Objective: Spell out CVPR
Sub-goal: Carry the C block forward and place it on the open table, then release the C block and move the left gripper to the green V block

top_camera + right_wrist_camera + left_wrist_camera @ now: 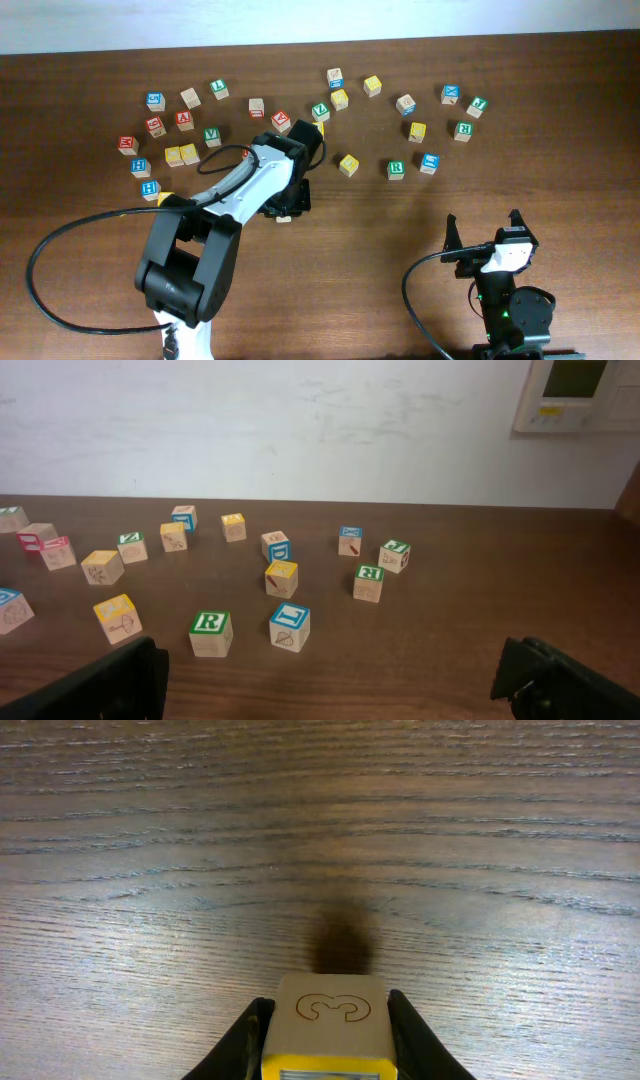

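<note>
My left gripper [285, 205] [328, 1002] is opening around a yellow-faced wooden cube [330, 1040] with a curved engraved figure on its top side. Its fingers are low over bare wood, and the cube's shadow falls just ahead. A green V cube [212, 134] lies at the left of the scatter. A green R cube [396, 169] [210, 624] lies right of centre, next to a blue-lettered cube [428, 163] [289, 617] whose letter I cannot read. My right gripper [483, 228] [330, 690] is open and empty near the front edge.
Several more letter cubes lie across the far half of the table [80, 260], red, blue, yellow and green. A second green R cube [463, 130] lies at the right. A black cable [40, 270] loops at the front left. A white wall [300, 430] stands behind.
</note>
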`<state>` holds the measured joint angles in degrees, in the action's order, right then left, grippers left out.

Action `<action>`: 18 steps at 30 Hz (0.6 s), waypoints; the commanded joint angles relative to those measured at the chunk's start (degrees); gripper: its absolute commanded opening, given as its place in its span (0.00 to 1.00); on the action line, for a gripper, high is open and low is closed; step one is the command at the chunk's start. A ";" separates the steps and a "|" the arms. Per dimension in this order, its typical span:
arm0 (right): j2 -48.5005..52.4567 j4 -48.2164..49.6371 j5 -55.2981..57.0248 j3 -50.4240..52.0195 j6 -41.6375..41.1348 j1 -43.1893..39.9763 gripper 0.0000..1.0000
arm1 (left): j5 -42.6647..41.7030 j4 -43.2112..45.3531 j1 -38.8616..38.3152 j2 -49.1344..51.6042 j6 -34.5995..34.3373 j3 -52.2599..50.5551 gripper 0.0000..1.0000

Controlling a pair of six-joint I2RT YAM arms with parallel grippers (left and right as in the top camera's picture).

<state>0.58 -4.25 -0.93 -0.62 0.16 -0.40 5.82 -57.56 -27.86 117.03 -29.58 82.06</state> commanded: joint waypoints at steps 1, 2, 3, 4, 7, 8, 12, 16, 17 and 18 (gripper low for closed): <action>-0.26 -0.28 0.28 0.31 -0.17 -0.37 0.98 | -0.44 0.09 -0.26 0.50 0.96 -0.50 0.29; -0.26 -0.28 0.28 0.31 -0.17 -0.37 0.98 | -0.44 0.11 -0.26 0.50 0.96 -0.50 0.30; -0.26 -0.28 0.28 0.31 -0.17 -0.37 0.98 | -0.44 0.09 -0.26 0.50 0.96 -0.50 0.31; -0.26 -0.28 0.28 0.31 -0.17 -0.37 0.98 | -0.44 0.11 -0.26 0.50 0.96 -0.50 0.31; -0.26 -0.28 0.28 0.31 -0.17 -0.37 0.98 | -0.42 0.11 -0.26 0.50 0.96 -0.50 0.25; -0.26 -0.28 0.28 0.31 -0.17 -0.37 0.98 | -0.44 0.09 -0.26 0.50 0.96 -0.50 0.25; -0.26 -0.28 0.28 0.31 -0.17 -0.37 0.98 | -0.20 0.09 -0.20 0.50 0.96 -0.48 0.40; -0.26 -0.31 0.28 0.31 -0.17 -0.37 0.98 | 0.04 -0.31 -0.20 0.50 0.98 0.22 0.53; -0.26 -0.28 0.28 0.31 -0.17 -0.37 0.98 | 0.04 -1.09 -0.09 0.50 0.96 1.27 0.54; -0.26 -0.28 0.28 0.31 -0.17 -0.37 0.98 | 0.04 -2.78 0.33 0.50 0.96 3.19 0.55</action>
<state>0.58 -4.25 -0.93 -0.62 0.16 -0.40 5.85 -58.30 -27.86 117.03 -28.71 82.13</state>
